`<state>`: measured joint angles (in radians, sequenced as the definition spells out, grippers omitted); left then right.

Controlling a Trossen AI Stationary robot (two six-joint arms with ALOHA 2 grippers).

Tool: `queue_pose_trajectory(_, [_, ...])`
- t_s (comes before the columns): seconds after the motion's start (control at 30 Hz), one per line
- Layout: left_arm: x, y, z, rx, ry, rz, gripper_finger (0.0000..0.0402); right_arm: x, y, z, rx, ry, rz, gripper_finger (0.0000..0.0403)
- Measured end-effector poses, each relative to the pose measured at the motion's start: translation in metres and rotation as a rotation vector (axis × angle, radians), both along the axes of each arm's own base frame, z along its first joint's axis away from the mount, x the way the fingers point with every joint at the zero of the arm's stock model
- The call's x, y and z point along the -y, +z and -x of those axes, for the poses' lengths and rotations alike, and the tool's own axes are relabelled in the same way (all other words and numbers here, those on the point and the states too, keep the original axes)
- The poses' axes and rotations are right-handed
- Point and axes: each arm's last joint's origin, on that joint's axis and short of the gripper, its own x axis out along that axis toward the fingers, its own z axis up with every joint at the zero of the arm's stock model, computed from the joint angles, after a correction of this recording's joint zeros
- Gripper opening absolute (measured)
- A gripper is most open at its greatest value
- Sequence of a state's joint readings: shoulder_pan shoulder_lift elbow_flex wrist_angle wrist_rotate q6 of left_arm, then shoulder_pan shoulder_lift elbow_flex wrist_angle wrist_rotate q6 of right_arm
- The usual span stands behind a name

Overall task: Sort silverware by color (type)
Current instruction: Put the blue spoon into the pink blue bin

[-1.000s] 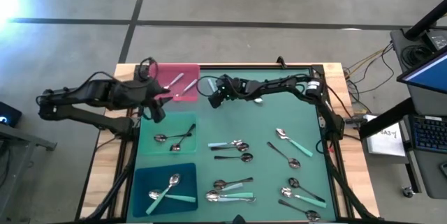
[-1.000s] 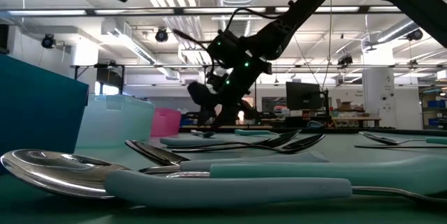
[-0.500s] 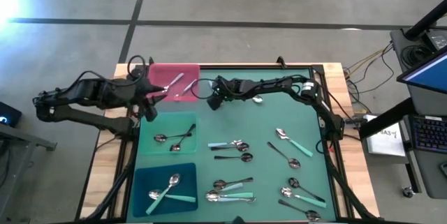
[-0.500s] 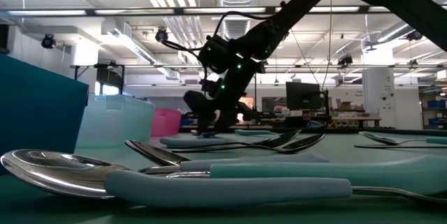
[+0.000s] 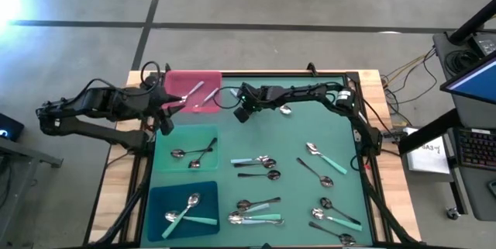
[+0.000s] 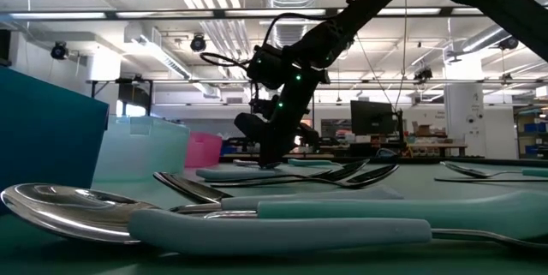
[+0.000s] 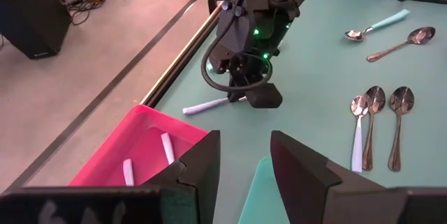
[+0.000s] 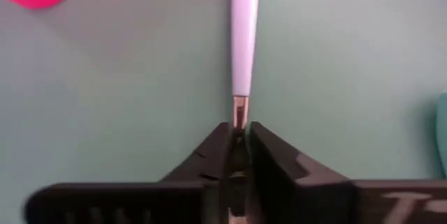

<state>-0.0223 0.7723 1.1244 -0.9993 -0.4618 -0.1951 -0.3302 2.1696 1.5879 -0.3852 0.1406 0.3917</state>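
Near, on the desk (image 5: 353,136): scattered spoons. Farther, left pincer (image 7: 241,155) apart above the pink tray (image 5: 180,83). Far: right pincer (image 8: 237,137) clamped on a pale-handled utensil (image 8: 244,28), a grip hidden from the high view.

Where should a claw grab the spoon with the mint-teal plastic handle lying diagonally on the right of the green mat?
Probably mid-handle: take the spoon's mint-teal plastic handle from straight above, fingers across its width. The shiny-headed spoon lies flat, the handle is its thickest, straightest part, and bare green mat shows on both sides of it.
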Motion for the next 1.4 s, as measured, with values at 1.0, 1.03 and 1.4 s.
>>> queue_pose_trajectory(1.0, [0.004,-0.107,-0.044,0.173,-0.064,0.097,0.0111,-0.014,0.082,0.027,0.011,0.302,-0.02,0.0009])
queue_pose_trajectory(1.03, [0.004,-0.114,-0.046,0.197,-0.074,0.099,0.0111,-0.014,0.087,0.028,0.022,0.305,-0.007,0.0009])
queue_pose_trajectory(1.4, [0.002,-0.156,-0.051,0.543,-0.041,0.051,0.0111,-0.022,0.145,0.024,0.261,0.387,0.233,0.0009])
